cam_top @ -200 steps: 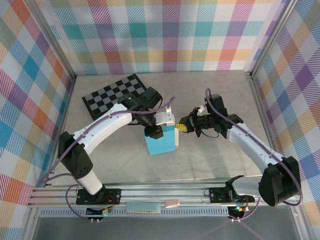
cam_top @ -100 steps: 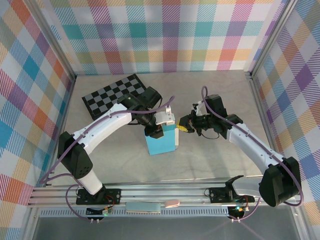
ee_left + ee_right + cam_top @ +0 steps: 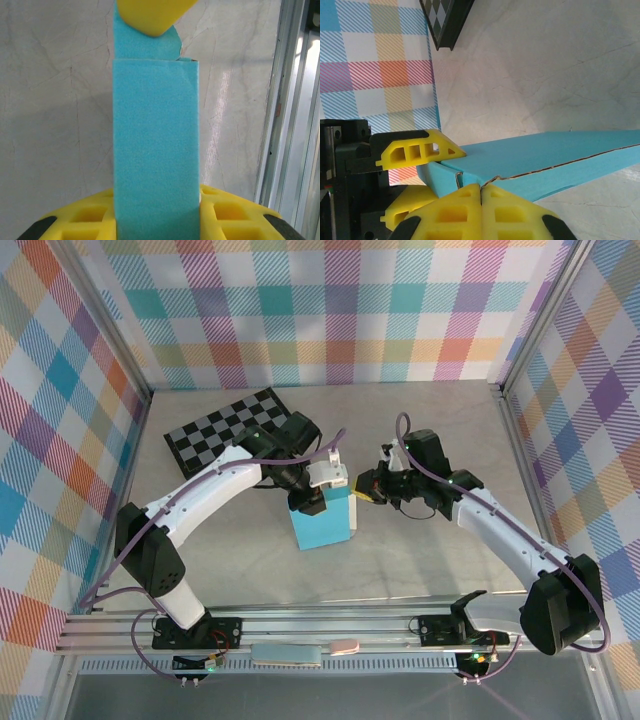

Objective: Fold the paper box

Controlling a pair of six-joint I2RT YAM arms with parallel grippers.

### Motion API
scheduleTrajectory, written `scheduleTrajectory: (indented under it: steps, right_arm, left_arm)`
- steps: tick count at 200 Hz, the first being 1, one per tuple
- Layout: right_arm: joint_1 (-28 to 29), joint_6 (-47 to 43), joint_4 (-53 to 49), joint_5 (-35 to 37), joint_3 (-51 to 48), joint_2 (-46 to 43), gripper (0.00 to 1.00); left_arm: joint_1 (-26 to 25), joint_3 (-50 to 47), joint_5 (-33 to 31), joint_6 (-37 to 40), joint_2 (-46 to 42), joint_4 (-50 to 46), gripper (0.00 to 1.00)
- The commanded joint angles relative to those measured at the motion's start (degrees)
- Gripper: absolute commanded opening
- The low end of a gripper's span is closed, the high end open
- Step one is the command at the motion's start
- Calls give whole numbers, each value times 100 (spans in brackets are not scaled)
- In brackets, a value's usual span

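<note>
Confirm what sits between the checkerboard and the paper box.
The left tool, clamped on the paper box at its end nearest the checkerboard; top view.

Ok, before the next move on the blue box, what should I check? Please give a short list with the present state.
1. Left gripper clamped on the paper box: ok, a finger on each side.
2. Right gripper shut, tips at the box's end: ok.
3. End flap tucked in: not ok, it stands out past the fold.
4. Box's lower end resting on the table: cannot tell.
5. Checkerboard apart from the box: ok.
</note>
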Motion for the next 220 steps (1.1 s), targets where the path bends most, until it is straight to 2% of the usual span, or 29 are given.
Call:
scheduleTrajectory:
  steps: [1, 39, 92, 148, 211, 220]
  right_arm:
    - [109, -25, 35, 331, 13, -31, 0]
    - [230, 442, 295, 317, -51, -71, 0]
    - [332, 644, 410, 344, 125, 37, 0]
    - [543, 946, 627, 292, 60, 58, 0]
    - [662, 1216, -118, 19, 503, 201, 0]
    - [628, 1107, -402, 52, 682, 183, 8]
  left_arm:
    - [-25, -124, 180, -210, 76, 286, 14]
    - [-88, -19, 138, -890, 179, 454, 15]
    - [-225, 12, 148, -1113, 195, 542, 16]
    - [-253, 66, 78, -2155, 335, 1001, 15]
    - [-479, 304, -639, -2682, 495, 1061, 11]
    - [-505, 262, -671, -2641, 469, 1086, 10]
